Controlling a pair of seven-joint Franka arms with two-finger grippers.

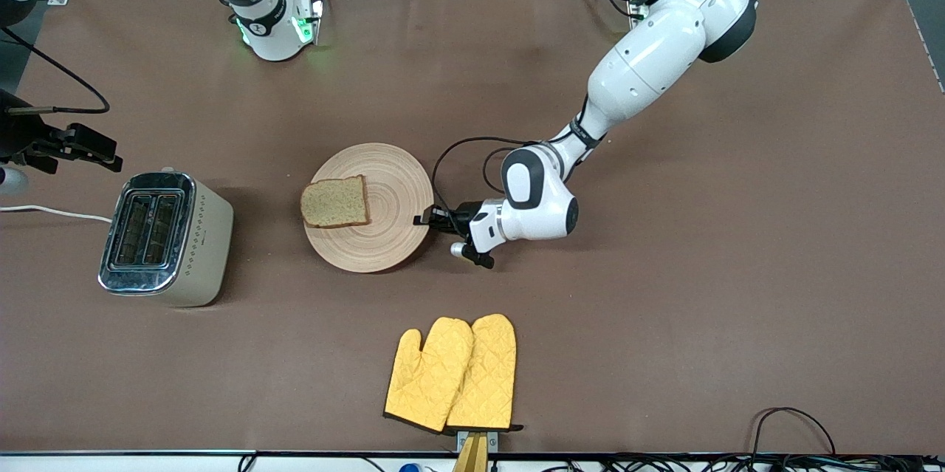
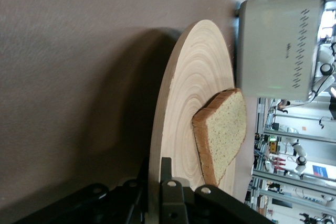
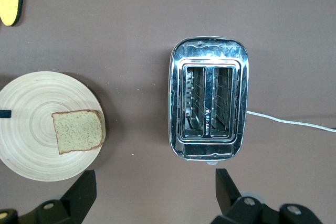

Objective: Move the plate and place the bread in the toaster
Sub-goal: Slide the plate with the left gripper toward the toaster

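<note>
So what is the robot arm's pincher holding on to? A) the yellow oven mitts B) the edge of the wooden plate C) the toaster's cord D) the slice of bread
B: the left gripper is shut on the rim of the plate, while the bread lies untouched on it.

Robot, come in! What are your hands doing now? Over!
Left hand shut on plate rim. Right hand open above toaster. Bread on plate. Nothing blocking.
</note>
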